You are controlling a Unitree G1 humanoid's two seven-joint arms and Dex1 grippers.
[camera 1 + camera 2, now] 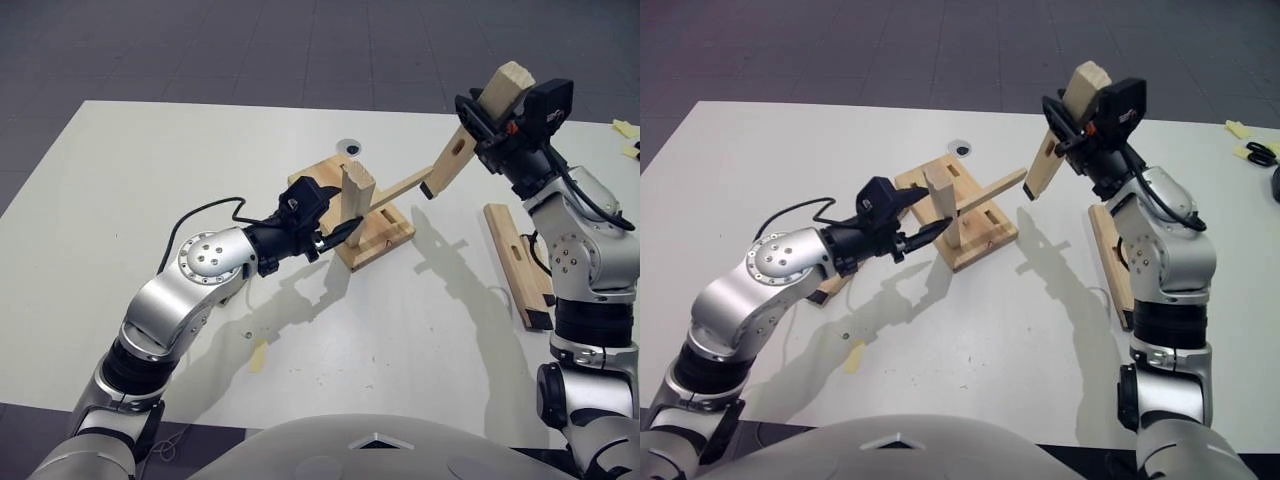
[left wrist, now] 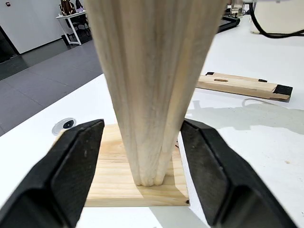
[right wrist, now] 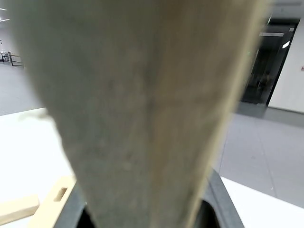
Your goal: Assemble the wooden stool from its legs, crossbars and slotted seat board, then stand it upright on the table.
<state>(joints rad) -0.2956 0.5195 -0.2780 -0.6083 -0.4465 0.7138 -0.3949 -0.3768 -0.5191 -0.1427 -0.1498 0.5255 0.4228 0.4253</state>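
The left end effector (image 1: 342, 230) is partway up the upright leg (image 1: 358, 190), fingers (image 2: 71, 175) spread to either side of it. Whether the pads touch the wood cannot be told. This leg stands on the slotted seat board (image 1: 382, 242), which lies flat near the middle of the surface (image 1: 150, 170).

A crossbar (image 1: 400, 188) projects from the upright leg toward the right. Its free end lies just beside the lower end of the raised leg (image 1: 448, 168). The right end effector (image 1: 493, 112) is clamped on the raised leg's upper part and holds it tilted in the air. A spare leg (image 1: 515, 262) lies flat on the surface further right.

Handling: the parts are probably light, rigid softwood. They will not flex, so any misalignment at a joint is likely to jam. Grip each leg across its flat faces, clear of the mortise.

Not visible: the seating of the upright leg in the board, and the contact between crossbar tip and raised leg. The right fingers are largely covered by the leg.
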